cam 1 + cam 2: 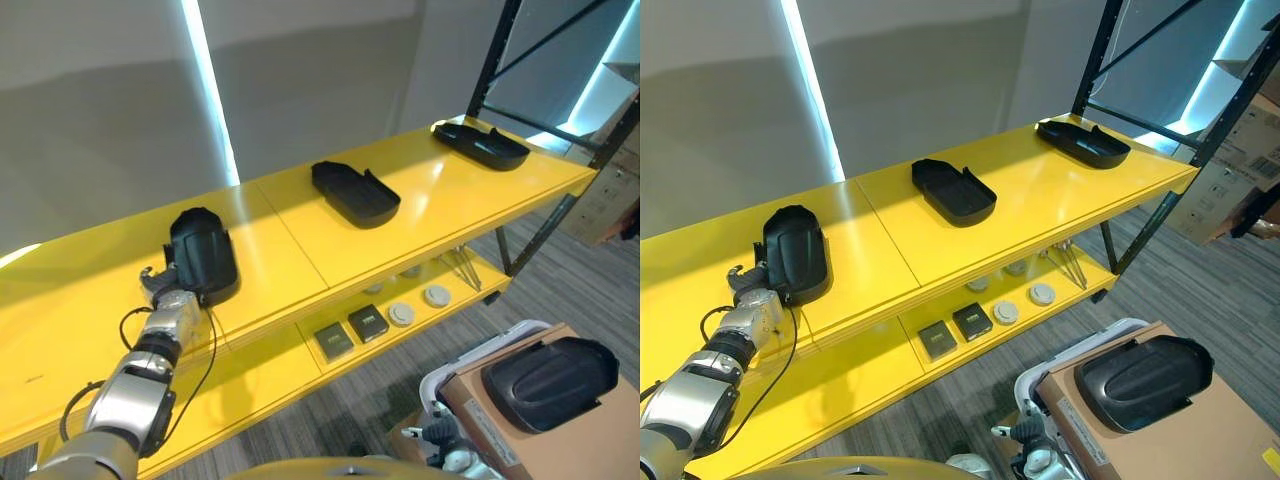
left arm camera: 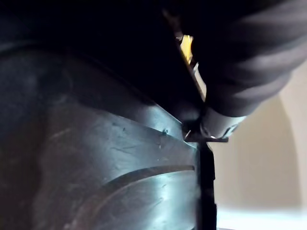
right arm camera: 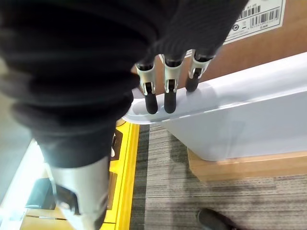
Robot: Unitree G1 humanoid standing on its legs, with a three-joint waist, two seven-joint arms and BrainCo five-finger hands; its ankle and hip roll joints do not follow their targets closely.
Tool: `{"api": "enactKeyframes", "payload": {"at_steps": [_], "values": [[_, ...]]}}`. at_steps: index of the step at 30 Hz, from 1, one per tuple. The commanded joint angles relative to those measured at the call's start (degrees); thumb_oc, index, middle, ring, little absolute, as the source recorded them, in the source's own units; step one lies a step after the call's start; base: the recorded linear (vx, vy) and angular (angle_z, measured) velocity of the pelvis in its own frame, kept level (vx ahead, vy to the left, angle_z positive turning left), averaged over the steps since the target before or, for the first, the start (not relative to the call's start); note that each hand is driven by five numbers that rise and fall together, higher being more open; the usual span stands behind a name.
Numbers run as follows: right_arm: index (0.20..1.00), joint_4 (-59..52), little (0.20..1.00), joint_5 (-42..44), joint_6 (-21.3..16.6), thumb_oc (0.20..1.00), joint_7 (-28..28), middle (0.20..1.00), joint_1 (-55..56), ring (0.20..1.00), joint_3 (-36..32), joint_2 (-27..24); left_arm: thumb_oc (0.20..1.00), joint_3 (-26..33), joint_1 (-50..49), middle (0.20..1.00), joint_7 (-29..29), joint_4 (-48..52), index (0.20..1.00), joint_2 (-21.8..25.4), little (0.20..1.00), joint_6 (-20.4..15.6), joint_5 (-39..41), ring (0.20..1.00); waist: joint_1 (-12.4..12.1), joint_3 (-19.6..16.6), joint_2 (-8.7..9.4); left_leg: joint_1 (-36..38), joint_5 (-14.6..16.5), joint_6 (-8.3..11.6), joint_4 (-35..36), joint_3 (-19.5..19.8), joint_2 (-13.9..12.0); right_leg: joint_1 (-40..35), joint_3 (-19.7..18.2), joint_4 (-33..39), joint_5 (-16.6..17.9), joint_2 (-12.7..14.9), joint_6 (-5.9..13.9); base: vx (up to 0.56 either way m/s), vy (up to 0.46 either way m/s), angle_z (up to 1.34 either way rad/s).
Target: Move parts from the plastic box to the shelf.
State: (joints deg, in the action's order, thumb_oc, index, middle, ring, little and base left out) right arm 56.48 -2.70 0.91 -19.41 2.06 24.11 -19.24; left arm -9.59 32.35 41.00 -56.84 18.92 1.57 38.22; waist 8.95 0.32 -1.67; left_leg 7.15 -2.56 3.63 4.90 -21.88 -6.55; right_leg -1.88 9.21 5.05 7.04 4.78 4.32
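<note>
A yellow shelf (image 1: 300,255) carries three black plastic parts. The left hand (image 1: 170,290) meets the nearest part (image 1: 203,255); its fingers are hidden behind it, so its grip cannot be told. The right hand (image 3: 165,88) is open at the white plastic box's rim (image 3: 230,120). Another part (image 1: 548,382) lies on a brown carton (image 1: 560,440) with a barcode label, too small to read.
</note>
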Motion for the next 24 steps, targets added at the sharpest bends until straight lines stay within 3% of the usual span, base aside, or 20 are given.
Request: {"api": "enactKeyframes", "payload": {"at_steps": [1,7,15,21,24], "values": [[1.0,6.45,1.0,-0.16,0.18,1.0,1.31,1.0,-1.17,1.0,2.63,3.58,1.0,1.99,4.18,1.0,-0.61,-3.58,1.0,-2.63,1.0,-4.0,3.8,1.0,0.12,2.97,0.11,-0.02,2.9,0.01,-0.38,1.57,-1.84,-0.85,-1.64,-2.56,-7.14,1.63,4.12,0.0,0.0,0.0],[1.0,6.33,1.0,0.39,0.63,1.0,1.27,1.0,-1.21,1.0,2.94,3.58,1.0,2.02,4.65,1.0,0.48,3.84,1.0,-2.29,1.0,-8.95,2.36,1.0,-1.05,3.08,0.21,0.31,2.8,0.14,0.01,2.34,-1.73,-1.74,-0.81,-2.01,-6.94,1.79,4.26,-0.01,-0.008,0.06],[1.0,5.69,1.0,1.2,1.31,1.0,1.29,1.0,-0.63,1.0,2.43,3.36,1.0,2.06,4.66,1.0,3.15,20.04,1.0,2.83,1.0,-15.11,-1.87,1.0,-3.52,3.04,0.25,0.51,2.84,0.18,0.09,3.33,-1.67,-2.93,0.64,-1.01,-6.5,1.97,4.18,-0.01,0.001,0.04],[1.0,4.61,1.0,1.57,2.35,1.0,1.66,1.0,0.03,1.0,1.28,3.29,1.0,2.52,1.03,1.0,0.39,37.1,1.0,5.99,1.0,-13.09,-6.11,1.0,-5.31,3.1,0.46,0.1,2.64,0.17,-0.01,4.12,-1.77,-3.06,1.26,-0.93,-6.47,1.99,3.77,-0.01,0.015,0.08],[1.0,4.75,1.0,1.48,2.33,1.0,1.39,1.0,0.26,1.0,0.21,3.66,1.0,2.13,-3.44,1.0,-4.84,46.63,1.0,6.65,1.0,-11.24,-9.52,1.0,-6.51,3.24,0.69,-0.07,2.67,0.09,0.0,4.59,-1.78,-3.32,1.73,-0.67,-6.4,2.03,3.63,-0.01,0.006,0.05]]}}
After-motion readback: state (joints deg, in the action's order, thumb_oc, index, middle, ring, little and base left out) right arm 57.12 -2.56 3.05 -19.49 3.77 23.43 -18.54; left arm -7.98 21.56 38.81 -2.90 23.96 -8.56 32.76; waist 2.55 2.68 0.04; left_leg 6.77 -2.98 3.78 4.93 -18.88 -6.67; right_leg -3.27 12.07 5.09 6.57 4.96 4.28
